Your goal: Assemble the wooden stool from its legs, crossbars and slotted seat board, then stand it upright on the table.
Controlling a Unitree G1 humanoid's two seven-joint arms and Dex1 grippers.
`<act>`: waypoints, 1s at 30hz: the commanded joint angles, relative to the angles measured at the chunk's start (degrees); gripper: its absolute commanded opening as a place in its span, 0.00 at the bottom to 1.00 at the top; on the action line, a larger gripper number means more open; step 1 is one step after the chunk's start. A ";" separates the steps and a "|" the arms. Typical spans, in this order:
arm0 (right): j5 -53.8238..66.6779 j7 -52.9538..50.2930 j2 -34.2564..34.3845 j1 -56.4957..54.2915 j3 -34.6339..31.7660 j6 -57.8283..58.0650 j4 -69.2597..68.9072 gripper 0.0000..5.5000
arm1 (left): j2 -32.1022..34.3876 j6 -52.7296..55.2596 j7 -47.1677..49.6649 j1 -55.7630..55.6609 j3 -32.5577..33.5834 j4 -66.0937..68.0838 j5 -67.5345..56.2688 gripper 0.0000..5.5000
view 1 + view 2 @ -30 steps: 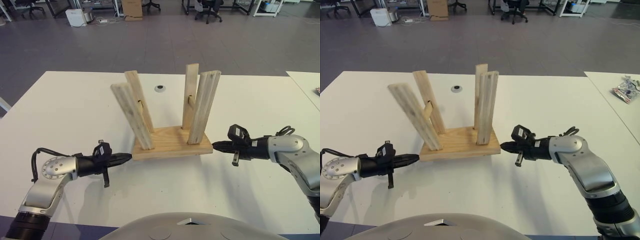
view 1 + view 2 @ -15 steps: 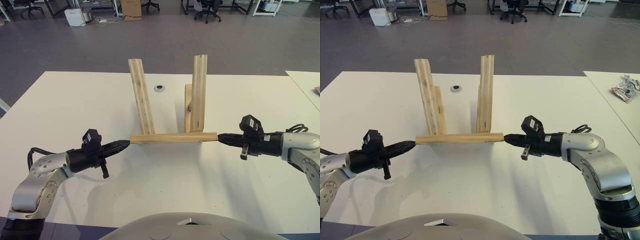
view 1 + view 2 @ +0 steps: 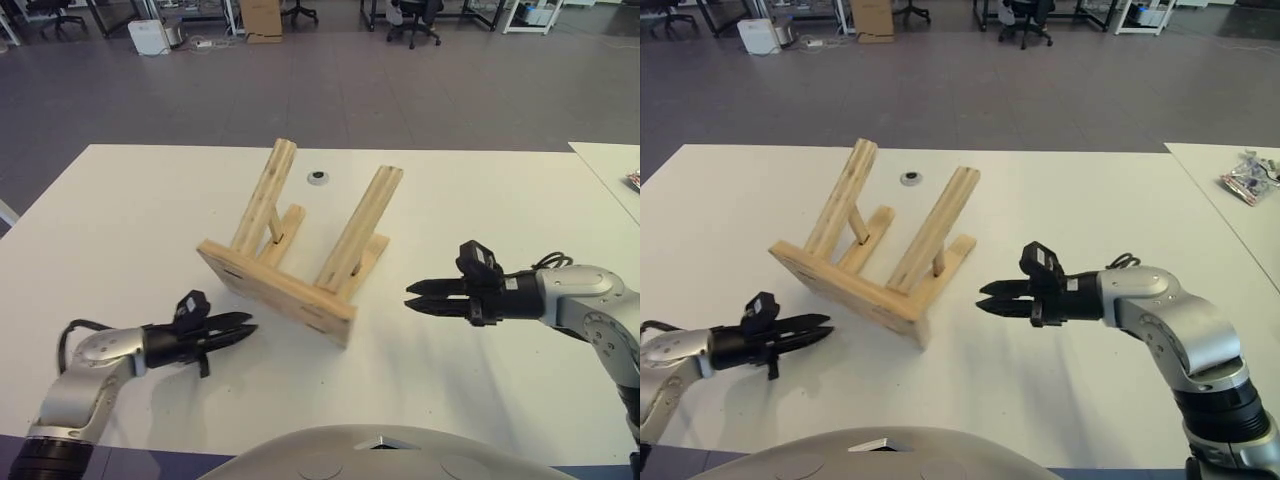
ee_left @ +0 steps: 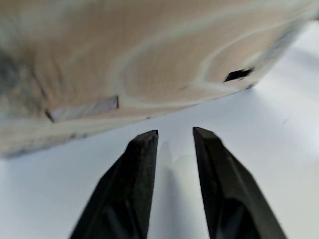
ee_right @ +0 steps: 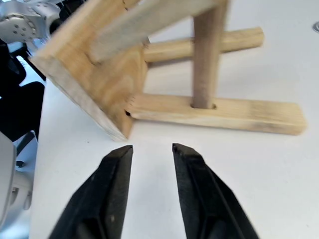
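Observation:
The assembled wooden stool lies tipped on its side at the table's middle. Its slotted seat board [image 3: 280, 290] faces me, and its legs [image 3: 360, 225] point away toward the far edge. The lower legs [image 5: 219, 112] rest flat on the table, joined to the upper ones by crossbars [image 5: 207, 55]. My left gripper [image 3: 245, 333] is open just short of the board's near left face [image 4: 149, 50], touching nothing. My right gripper [image 3: 410, 295] is open to the right of the board's lower corner [image 5: 94, 64], a short gap away.
A small round dark fitting [image 3: 319, 178] sits in the white table [image 3: 120, 220] behind the stool. A second table at the far right carries a small packet [image 3: 1250, 180]. Bare tabletop lies on both sides of the stool and in front of it.
Both grippers held the seat board by its ends with the legs up. The stool has since tipped over onto its side, and both grippers have let go, opened and drawn back.

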 commanded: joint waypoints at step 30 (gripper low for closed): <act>-10.71 -16.09 16.08 8.42 25.57 -8.14 -7.08 0.49 | -1.68 -38.94 9.54 -23.05 -9.54 33.28 22.77 0.61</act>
